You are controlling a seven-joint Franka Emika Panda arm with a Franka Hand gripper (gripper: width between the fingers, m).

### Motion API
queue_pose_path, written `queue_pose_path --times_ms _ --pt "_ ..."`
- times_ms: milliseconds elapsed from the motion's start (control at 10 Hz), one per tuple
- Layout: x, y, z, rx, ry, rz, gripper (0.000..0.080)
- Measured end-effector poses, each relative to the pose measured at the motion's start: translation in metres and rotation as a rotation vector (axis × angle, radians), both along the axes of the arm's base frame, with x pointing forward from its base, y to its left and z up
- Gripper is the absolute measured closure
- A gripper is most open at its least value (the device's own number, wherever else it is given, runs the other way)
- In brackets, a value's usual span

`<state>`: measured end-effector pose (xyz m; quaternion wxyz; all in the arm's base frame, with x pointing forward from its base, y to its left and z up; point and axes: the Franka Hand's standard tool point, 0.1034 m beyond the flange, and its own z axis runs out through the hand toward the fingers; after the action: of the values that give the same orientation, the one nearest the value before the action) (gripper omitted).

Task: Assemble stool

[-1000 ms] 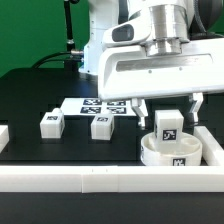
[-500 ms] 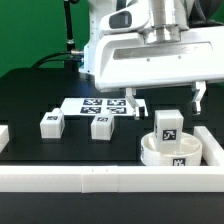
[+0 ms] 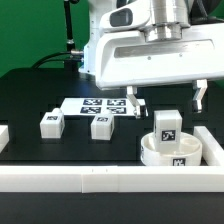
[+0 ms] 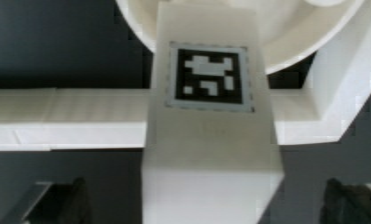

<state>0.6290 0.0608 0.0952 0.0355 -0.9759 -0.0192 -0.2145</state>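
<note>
My gripper (image 3: 167, 99) is wide open and holds nothing. Its two fingers (image 3: 133, 101) hang apart, with only air between them.

Right under my gripper stands one leg (image 3: 168, 124) of the stool. It is set in the round seat (image 3: 160, 152), and its long way points straight up at me. Its top is just below my fingertips, and I do not see them touching it. In the wrist view I look down along this leg. Its black-and-white tag (image 4: 208, 78) faces me, and my fingers show as dark shapes on both sides of it, a little apart from it.

The seat sits below my gripper, in a corner made by the white rails (image 3: 100, 178).

Two more legs lie loose on the black desk (image 3: 25, 100). They are lower than my gripper and off toward the exterior view's left. The nearer loose leg (image 3: 102, 125) is some way off, and the far loose leg (image 3: 52, 123) is well apart from me. The marker board (image 3: 95, 104) lies flat just behind them.

I have only one arm, so it must do every step. I cannot tell how tight the leg sits in the seat. If it needs more work, I think I just go straight down and squeeze. If it is done, I think I must swing over to the nearer loose leg
</note>
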Motion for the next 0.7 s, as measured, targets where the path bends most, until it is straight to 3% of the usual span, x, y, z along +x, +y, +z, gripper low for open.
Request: queue_pose_path --times_ms 100,300,500,600,700 --pt "-0.001 0.0 -0.002 0.0 0.014 0.001 0.015" --pt "-0.009 0.001 -0.007 0.014 0.257 0.022 0.015" --pt "-0.006 0.001 -0.009 0.023 0.395 0.033 0.015" --pt "-0.015 0.003 -0.011 0.032 0.532 0.048 0.015" --pt "-0.008 0.003 -0.011 0.036 0.567 0.052 0.015"
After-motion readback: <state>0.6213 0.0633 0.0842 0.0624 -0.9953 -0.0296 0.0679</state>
